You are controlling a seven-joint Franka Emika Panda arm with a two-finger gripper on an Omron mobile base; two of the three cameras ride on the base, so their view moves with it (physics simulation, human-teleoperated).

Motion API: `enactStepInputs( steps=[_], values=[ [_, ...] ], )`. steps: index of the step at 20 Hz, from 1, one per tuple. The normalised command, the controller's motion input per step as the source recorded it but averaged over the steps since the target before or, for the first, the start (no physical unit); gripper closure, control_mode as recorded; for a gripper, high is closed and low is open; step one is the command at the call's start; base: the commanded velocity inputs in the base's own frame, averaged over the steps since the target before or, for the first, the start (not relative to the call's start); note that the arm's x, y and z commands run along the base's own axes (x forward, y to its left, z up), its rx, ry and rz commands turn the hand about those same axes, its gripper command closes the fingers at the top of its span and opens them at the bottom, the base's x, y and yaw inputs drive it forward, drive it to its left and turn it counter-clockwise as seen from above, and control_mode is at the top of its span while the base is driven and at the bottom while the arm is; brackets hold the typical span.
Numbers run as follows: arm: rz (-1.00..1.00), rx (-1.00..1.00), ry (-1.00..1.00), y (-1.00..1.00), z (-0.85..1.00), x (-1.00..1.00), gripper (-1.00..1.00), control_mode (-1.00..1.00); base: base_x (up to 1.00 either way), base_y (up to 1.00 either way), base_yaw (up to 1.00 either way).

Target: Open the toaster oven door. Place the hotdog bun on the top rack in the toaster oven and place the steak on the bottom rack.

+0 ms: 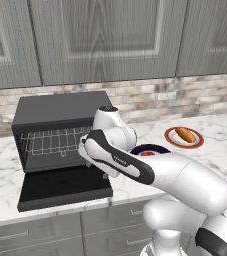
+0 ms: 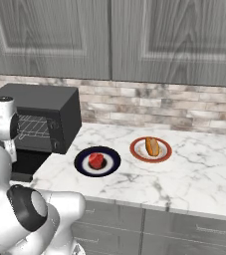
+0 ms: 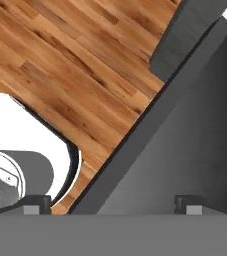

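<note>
Claw point(image 3: 112, 204) wide open, empty | toaster oven door point(image 1: 62, 187) down | steak point(image 2: 96, 160) plated

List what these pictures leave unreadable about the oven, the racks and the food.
- Toaster oven knobs: left base view, hidden behind the arm.
- Bottom rack: cannot be told from the top rack; wires too fine in both base views.
- Toaster oven door right end: covered by the arm.
- Steak: left base view shows a sliver behind the arm.
- Hotdog bun surface detail: too small.
</note>
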Motion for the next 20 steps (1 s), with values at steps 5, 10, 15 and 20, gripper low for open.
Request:
enactStepInputs(
  steps=[5,10,15,20],
  values=[
    [-0.62,0.01,0.1,-0.27,0.13,-0.01,-1.0,-1.0,0.0,0.0,0.0],
    [-0.53,0.02,0.02,-0.12,0.11,0.0,-1.0,-1.0,0.0,0.0,0.0],
    [-0.42,0.02,0.01,-0.12,0.05,-0.03,-1.0,-1.0,0.0,0.0,0.0],
    [-0.31,0.13,-0.01,-0.14,0.06,-0.03,-1.0,-1.0,0.0,0.0,0.0]
  ],
)
